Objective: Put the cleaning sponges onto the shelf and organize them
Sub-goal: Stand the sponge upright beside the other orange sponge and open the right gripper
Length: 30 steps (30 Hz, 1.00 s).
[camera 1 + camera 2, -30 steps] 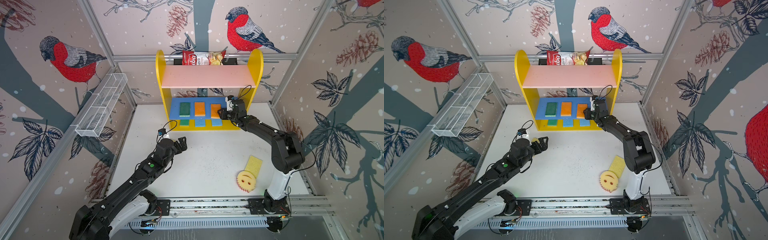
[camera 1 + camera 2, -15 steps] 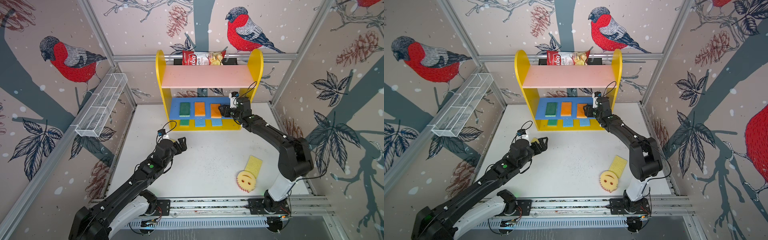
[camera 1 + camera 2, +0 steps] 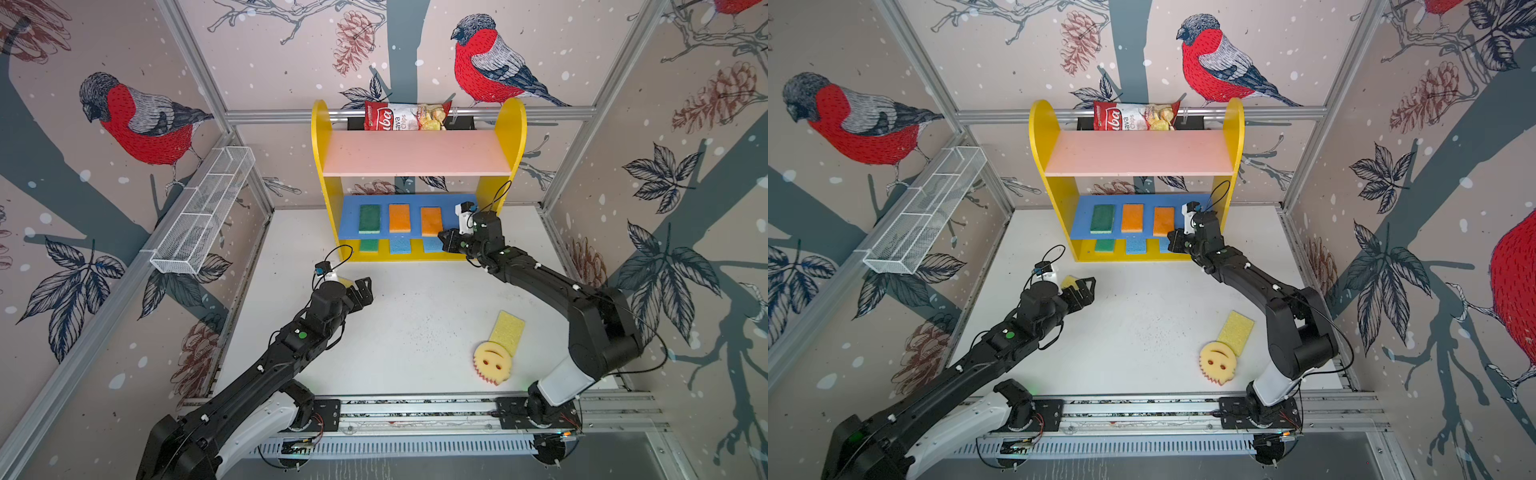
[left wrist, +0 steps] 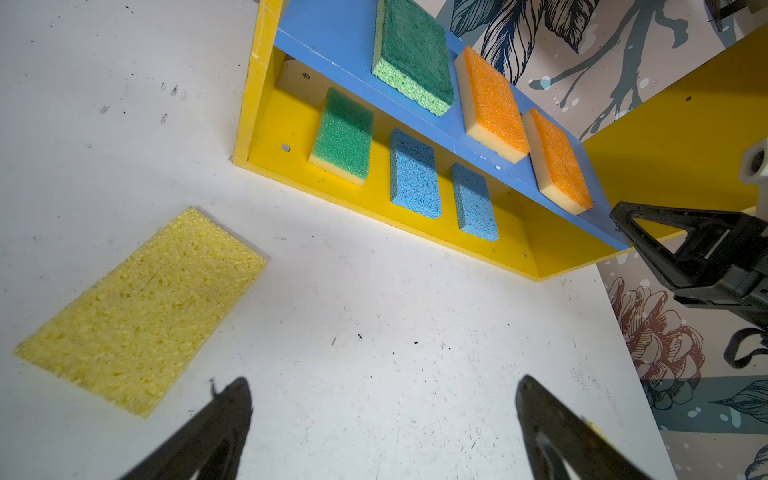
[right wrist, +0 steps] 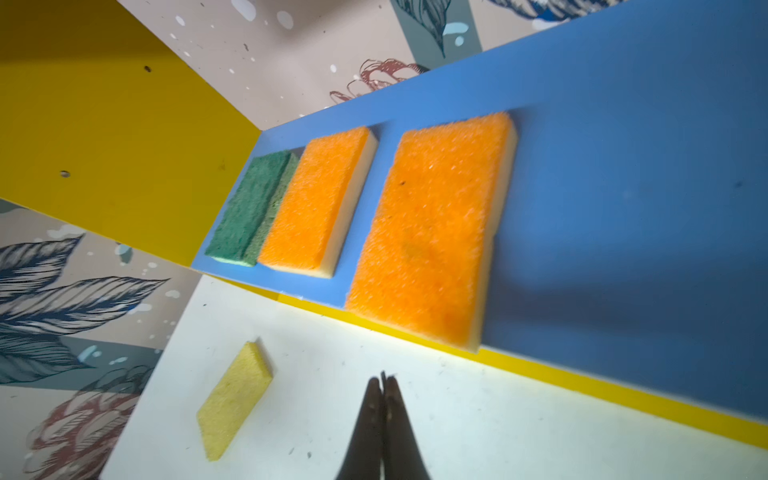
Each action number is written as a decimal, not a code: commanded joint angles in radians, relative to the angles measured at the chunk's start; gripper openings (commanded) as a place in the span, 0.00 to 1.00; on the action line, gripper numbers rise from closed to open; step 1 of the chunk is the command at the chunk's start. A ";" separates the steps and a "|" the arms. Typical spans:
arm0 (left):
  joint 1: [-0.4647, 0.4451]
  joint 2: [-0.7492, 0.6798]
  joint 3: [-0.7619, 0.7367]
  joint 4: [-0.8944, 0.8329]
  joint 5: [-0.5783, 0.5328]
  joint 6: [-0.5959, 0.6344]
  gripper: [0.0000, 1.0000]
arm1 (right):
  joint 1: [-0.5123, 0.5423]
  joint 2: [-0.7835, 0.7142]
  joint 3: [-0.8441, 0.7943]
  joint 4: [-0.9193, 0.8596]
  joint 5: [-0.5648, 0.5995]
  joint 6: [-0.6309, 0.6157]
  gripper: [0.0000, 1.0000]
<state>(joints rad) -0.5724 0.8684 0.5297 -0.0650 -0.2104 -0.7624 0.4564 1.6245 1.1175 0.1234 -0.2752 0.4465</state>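
If we go across from the left, first up is the white wire-mesh basket (image 3: 199,212) along the left wall. Next we've got the left gripper (image 4: 382,384) hanging well above the white table (image 3: 415,316), jaws spread wide with nothing between them. A flat yellow sponge (image 4: 141,307) lies on the table below it, not touching.

Then comes the shelf (image 3: 322,174) at the back, with a chips bag (image 3: 405,117) behind its top. On the blue middle board (image 3: 349,226) we see a dark green sponge (image 3: 369,219), a left orange sponge (image 3: 400,217) and a right orange sponge (image 3: 431,221), side by side with gaps. On the yellow base below sit a green-topped sponge (image 3: 369,245), a left blue sponge (image 3: 400,245) and a right blue sponge (image 4: 473,203).

The right gripper (image 5: 382,376) is at the shelf's front edge, just beside the right orange sponge, fingers pinched together on nothing.

Furthest right on the table, a second yellow sponge (image 3: 508,330) lies with the smiley-face sponge (image 3: 492,365) touching its near end, both well apart from either gripper.
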 commanded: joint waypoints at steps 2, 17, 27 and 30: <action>0.002 0.001 -0.004 0.034 0.001 -0.012 0.98 | 0.011 0.004 -0.002 0.032 -0.012 0.006 0.00; 0.002 0.000 -0.005 0.022 -0.014 -0.003 0.98 | -0.004 0.125 0.087 0.022 -0.025 0.007 0.00; 0.002 0.031 0.003 0.029 -0.015 0.004 0.98 | -0.039 0.175 0.133 0.022 -0.042 0.009 0.00; 0.003 0.041 0.010 0.031 -0.015 0.006 0.98 | -0.039 0.184 0.136 0.028 -0.056 0.017 0.00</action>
<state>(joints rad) -0.5720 0.9039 0.5285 -0.0647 -0.2131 -0.7761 0.4175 1.8015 1.2465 0.1238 -0.3080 0.4534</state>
